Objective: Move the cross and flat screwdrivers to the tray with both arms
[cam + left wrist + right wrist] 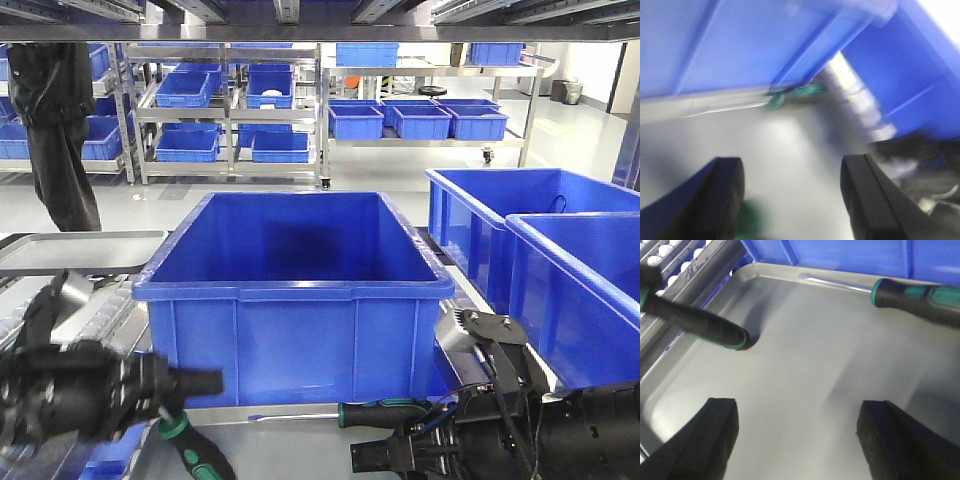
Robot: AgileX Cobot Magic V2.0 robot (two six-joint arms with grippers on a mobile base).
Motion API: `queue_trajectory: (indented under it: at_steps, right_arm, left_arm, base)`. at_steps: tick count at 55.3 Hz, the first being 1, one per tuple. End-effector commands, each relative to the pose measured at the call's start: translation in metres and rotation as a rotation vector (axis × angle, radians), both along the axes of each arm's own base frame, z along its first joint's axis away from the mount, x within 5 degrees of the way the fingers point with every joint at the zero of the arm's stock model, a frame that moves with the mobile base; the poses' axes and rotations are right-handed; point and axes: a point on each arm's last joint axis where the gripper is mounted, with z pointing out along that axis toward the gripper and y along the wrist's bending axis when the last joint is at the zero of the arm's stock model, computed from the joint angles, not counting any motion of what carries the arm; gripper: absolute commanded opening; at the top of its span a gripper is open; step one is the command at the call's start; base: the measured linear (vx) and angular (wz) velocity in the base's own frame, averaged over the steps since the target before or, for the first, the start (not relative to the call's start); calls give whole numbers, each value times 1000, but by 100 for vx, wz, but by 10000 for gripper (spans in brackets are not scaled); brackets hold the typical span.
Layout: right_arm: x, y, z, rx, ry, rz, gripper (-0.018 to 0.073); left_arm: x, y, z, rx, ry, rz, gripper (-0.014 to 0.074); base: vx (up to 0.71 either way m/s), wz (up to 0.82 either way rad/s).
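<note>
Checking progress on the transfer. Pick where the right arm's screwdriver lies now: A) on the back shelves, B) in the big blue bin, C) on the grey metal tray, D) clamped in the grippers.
C: the right wrist view shows that screwdriver lying on the tray, with the right gripper open and empty above it.

Your front view is evenly bright and sharp, though the left arm [70, 390] smears. Your left wrist view is heavily motion-blurred, washed white at the top right corner. Your right wrist view is clear; the tray [805, 390] shows soft glare and a handle shadow.
</note>
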Motion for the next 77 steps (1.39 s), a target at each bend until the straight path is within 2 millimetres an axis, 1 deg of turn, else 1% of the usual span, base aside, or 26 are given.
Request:
queue_trajectory:
  at_steps: [1, 6, 11, 20, 25, 31, 38, 43, 49, 55, 60, 77]
  right_arm:
    - [1, 1, 19, 52, -56, -24, 565]
    - [1, 1, 19, 52, -56, -24, 565]
    - [1, 1, 19, 52, -56, -24, 565]
    - [1, 1, 19, 52, -56, -24, 565]
    - [1, 1, 19, 52, -56, -24, 565]
    - [1, 1, 19, 51, -57, -24, 565]
    - [1, 1, 19, 51, -58, -25, 565]
    - [0, 1, 19, 51, -55, -22, 565]
    - [0, 1, 18, 52, -51, -17, 565]
    - [0, 1, 18, 52, -51, -17, 565]
    - [0, 1, 18, 52, -51, -17, 565]
    - [0, 1, 18, 52, -51, -17, 565]
  left_arm:
    - [-5, -8, 39, -138, -67, -66, 524]
    - [-2, -9, 57, -145, -126, -73, 525]
    - [5, -8, 75, -146, -187, -53, 525]
    - [23, -8, 95, -146, -260, 5, 525]
    - [30, -10, 101, -157, -272, -4, 525]
    - [35, -12, 103, -170, -258, -21, 525]
    - [33, -14, 104, -175, -254, -51, 525]
    - [27, -17, 102, -179, -238, -127, 525]
    - [14, -22, 101, -184, -210, -269, 524]
    - [8, -24, 101, -195, -192, -342, 524]
    - [6, -24, 101, -197, -188, -361, 524]
    - [8, -23, 101, -195, -192, -343, 524]
  base:
    - [0, 0]
    - [0, 0]
    - [0, 0]
    - [0, 0]
    - [0, 0]
    - [0, 0]
    - [0, 0]
    - [0, 0]
    - [0, 0]
    - [0, 0]
    - [0, 0]
    - [0, 0]
